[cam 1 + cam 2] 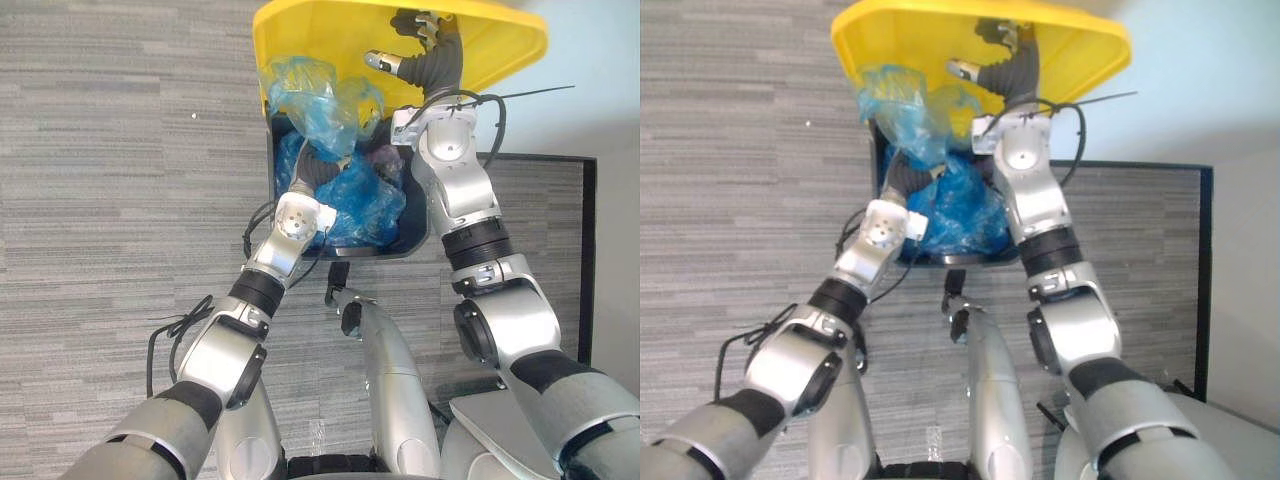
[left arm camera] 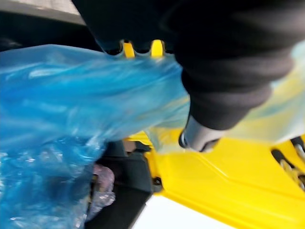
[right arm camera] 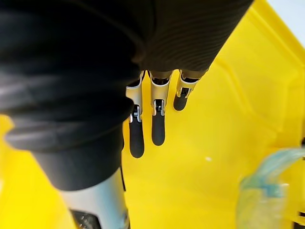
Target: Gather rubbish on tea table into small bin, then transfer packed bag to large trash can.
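Blue packed bag (image 1: 350,195) partly inside large trash can (image 1: 415,232), top bunched above rim. Yellow lid (image 1: 500,40) propped by right hand (image 1: 430,48), fingers (image 3: 157,126) straight. Left hand (image 1: 312,168) buried in bag, grip indeterminable. Final transfer nearly complete; release outstanding.

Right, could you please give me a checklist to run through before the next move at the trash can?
1. The yellow lid is up: ok; the right hand props it with straight fingers.
2. The blue bag is in the mouth of the trash can: ok.
3. The bag is wholly below the rim: not ok; its top bulges up against the lid.
4. The left hand has a hold on the bag: cannot tell; plastic hides it.
5. The left hand is clear of the can: not ok; it reaches inside.
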### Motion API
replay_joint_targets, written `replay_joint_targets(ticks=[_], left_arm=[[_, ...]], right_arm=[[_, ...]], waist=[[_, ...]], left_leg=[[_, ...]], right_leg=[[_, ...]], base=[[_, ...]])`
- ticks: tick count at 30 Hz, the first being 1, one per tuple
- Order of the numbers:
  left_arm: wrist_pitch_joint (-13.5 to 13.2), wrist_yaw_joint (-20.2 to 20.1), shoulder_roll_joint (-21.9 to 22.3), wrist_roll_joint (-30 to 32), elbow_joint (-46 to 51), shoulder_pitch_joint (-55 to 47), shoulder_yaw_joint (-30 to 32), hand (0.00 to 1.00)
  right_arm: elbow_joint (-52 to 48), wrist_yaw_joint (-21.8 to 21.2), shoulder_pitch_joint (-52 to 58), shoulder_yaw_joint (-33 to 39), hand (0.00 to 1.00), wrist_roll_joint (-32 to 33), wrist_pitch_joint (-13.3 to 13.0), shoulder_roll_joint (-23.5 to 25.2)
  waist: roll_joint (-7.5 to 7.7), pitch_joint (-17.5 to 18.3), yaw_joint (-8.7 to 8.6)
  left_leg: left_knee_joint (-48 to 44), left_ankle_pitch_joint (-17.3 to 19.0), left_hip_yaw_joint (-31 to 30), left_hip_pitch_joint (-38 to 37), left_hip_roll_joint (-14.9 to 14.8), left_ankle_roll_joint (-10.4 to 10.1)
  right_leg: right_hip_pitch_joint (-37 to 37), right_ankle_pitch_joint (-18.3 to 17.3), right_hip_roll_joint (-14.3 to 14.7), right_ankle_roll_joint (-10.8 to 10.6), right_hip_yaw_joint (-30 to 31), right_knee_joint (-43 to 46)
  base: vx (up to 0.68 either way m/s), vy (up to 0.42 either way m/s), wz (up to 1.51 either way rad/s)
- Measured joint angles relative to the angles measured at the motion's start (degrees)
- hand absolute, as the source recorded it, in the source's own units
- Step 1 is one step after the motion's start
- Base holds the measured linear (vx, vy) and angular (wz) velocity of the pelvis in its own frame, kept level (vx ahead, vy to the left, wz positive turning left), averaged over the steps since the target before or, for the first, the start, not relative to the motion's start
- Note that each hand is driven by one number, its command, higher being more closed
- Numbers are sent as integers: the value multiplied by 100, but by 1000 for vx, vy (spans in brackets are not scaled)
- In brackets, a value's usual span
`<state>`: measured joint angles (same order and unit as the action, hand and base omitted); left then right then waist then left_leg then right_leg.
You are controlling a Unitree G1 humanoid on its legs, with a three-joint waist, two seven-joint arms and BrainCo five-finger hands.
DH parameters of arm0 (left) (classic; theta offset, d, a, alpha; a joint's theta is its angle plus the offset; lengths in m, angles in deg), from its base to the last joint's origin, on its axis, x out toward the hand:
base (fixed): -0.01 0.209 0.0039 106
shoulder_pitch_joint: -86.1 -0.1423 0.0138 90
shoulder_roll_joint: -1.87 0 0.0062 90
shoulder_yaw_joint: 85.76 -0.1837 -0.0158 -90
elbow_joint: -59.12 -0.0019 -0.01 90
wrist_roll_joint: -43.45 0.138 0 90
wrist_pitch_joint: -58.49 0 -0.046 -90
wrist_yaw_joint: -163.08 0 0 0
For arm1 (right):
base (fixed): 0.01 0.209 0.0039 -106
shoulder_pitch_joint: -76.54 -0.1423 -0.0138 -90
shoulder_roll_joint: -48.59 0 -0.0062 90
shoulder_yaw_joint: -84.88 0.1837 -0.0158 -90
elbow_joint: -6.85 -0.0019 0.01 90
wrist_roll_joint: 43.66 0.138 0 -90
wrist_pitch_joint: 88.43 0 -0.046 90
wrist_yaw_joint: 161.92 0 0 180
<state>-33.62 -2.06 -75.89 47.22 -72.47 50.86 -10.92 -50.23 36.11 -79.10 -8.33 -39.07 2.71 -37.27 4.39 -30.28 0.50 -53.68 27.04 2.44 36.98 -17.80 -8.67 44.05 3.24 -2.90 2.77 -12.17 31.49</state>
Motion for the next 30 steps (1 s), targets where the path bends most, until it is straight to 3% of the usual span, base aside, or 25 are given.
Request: replay_joint_targets(ticks=[4, 16, 20, 24, 30], left_arm=[[3, 17, -26, 310, 316, -221, -175, 0], [38, 68, -158, 1196, 1490, -1346, -438, 0], [0, 60, -276, 1120, 2036, -2263, -298, 0], [-36, -179, -275, 453, 2079, -3380, 143, 0], [-12, -391, -284, 67, 1328, -4642, 1058, 0]], right_arm=[[-40, -2, 408, -6, 0, -14, -5, 7], [-113, -183, 1734, -31, 0, -481, 3, 11], [-358, -268, 2432, -28, 0, -696, 46, 14], [-369, -430, 3122, 12, 0, -842, 141, 58], [-369, -563, 3945, 112, 0, -1135, 220, 241]], waist=[[-204, 222, 40], [-369, 356, 277], [-388, 455, 325], [-390, 475, 386], [-395, 489, 582]], left_leg=[[94, -29, 9, -40, 62, -15], [451, -148, 14, -743, 163, -32], [559, -173, 23, -958, 190, -49], [679, -181, 57, -1320, 238, -47], [846, -192, 208, -1828, 349, 40]], right_leg=[[-42, 5, -26, -22, 4, -74], [-672, -107, -109, -65, -34, -125], [-831, -160, -140, -63, -48, -98], [-1098, -252, -184, -91, -34, -33], [-1422, -340, -295, -168, 30, -4]], base=[[-24, -10, 4], [-22, -27, 7], [-13, -19, 4], [-5, -8, 4], [-40, -4, -2]])
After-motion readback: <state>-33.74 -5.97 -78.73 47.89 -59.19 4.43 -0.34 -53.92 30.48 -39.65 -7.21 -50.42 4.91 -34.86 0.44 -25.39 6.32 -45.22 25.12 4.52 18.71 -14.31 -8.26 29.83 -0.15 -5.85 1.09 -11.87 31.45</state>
